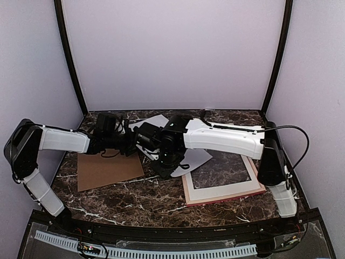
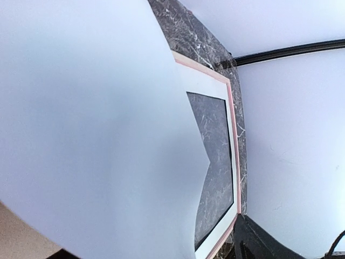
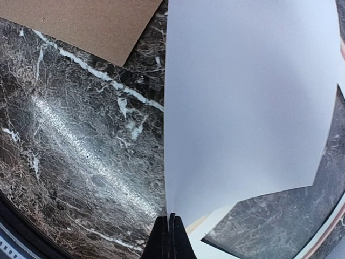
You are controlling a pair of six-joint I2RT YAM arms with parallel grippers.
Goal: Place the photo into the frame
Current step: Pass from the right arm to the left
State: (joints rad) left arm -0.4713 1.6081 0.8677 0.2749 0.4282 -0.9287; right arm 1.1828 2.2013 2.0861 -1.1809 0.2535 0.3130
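Holding the photo [image 3: 242,108] over the frame [image 1: 218,193] looks to us like the step in hand. Our right hand [image 3: 171,222] is pinched tight on the sheet's edge, and the sheet hangs tilted above the frame's left corner. Our left hand [image 1: 131,141] sits by the sheet's other side; we cannot tell how wide it stands. Next we must square the sheet to the opening and lower it flat, away from the cardboard [image 1: 108,168] on the surface [image 1: 135,199].

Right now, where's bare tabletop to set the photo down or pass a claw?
Bare marble runs along the near edge, between the cardboard and the frame; a narrower strip lies behind the frame. The middle is crowded: both arms and the photo overlap there.
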